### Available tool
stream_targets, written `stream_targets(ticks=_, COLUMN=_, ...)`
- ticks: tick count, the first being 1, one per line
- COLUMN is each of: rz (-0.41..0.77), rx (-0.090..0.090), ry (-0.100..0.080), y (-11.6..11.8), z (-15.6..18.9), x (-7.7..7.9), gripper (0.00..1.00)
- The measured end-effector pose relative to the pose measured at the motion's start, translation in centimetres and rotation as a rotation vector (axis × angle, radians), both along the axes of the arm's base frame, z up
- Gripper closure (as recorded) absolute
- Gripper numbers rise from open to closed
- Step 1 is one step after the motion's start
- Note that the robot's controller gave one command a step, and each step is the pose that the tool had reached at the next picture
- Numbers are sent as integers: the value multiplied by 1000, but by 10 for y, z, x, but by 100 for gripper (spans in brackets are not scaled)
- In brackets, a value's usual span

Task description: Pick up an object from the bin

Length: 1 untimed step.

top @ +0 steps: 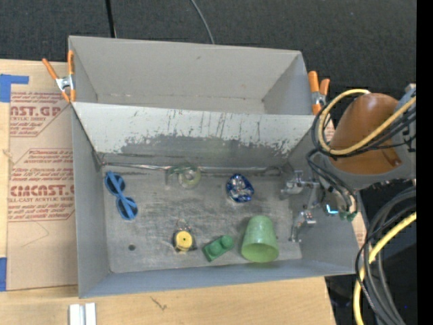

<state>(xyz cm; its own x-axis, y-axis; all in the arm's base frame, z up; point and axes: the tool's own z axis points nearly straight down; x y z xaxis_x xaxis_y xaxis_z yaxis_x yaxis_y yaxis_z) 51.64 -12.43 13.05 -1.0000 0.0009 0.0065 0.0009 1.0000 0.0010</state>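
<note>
- Spread apart and empty: gripper (298, 205), by the right wall of the bin (91, 175).
- Nearest, just left: one pale green cup (259, 239), on its side, front right.
- Beyond: one blue-and-white ball (239, 188), one green block (218, 248), one yellow disc (183, 240), one blue pair of glasses (120, 196).

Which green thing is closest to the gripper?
The pale green cup, tipped on its side, next to the gripper; the small darker green block lies beyond it.
</note>
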Motion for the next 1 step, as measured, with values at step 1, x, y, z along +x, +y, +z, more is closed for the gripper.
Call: stream_targets(ticks=1, rz=278, rx=-1, ry=-11, y=41, z=-56, x=-17, gripper=0)
